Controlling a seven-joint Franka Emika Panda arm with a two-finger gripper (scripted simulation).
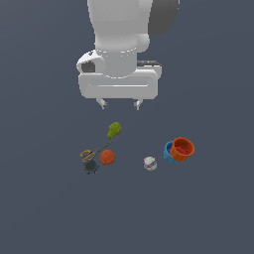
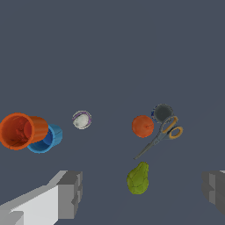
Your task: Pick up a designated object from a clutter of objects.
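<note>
The designated object is an olive-green, lumpy pear-like thing point(image 1: 114, 130) lying on the dark floor; in the wrist view the same green object point(image 2: 138, 178) lies between my two fingers, lower down. My gripper point(image 1: 119, 104) hangs open above it, apart from it, with nothing held. Its grey fingers point(image 2: 70, 194) stand wide to either side. The clutter of objects lies nearby: an orange ball point(image 1: 107, 157), a white-purple ball point(image 1: 150, 163) and nested orange and blue cups point(image 1: 179, 149).
Scissors with orange handles point(image 2: 163, 134) lie between the green object and the orange ball, next to a dark round item point(image 2: 163, 113). The cups point(image 2: 27, 132) stand upright at the exterior view's right.
</note>
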